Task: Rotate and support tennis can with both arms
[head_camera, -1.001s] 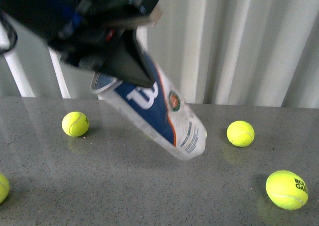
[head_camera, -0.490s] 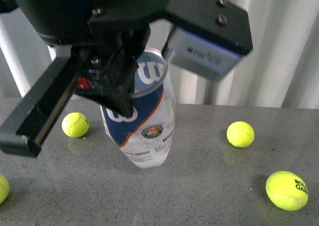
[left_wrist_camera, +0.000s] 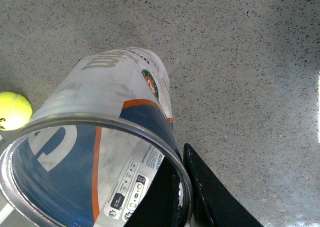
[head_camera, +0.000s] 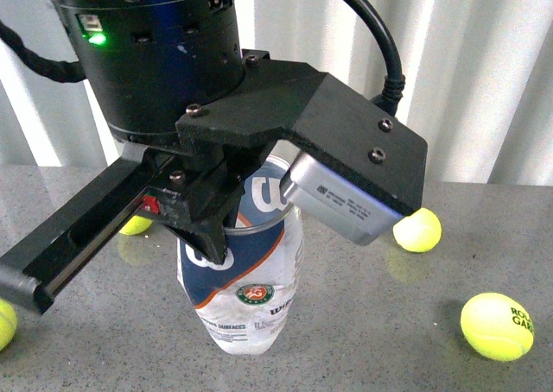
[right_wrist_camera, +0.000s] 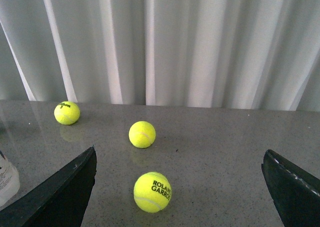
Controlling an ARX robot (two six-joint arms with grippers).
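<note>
The tennis can (head_camera: 249, 290) stands nearly upright with its closed clear end down at the grey table and its silver rim up. It has a blue-white-orange label with a white W. My left gripper (head_camera: 218, 241) is shut on the rim from above. In the left wrist view one finger is inside the can (left_wrist_camera: 107, 102) and the other finger (left_wrist_camera: 210, 197) is outside, pinching the wall. My right gripper (right_wrist_camera: 177, 197) is open and empty, low over the table, away from the can. A sliver of the can (right_wrist_camera: 7, 179) shows at the edge of that view.
Yellow tennis balls lie loose on the table (head_camera: 363, 340): one at mid right (head_camera: 417, 230), one at front right (head_camera: 497, 327), one at the left edge (head_camera: 3, 325), one behind the left arm (head_camera: 134, 227). One ball (right_wrist_camera: 152, 192) lies between the right fingers. White curtains (head_camera: 484, 72) hang behind.
The can has swung from tilted, open end up-left, to nearly upright. The left arm has come lower and closer, and fills the middle of the front view.
</note>
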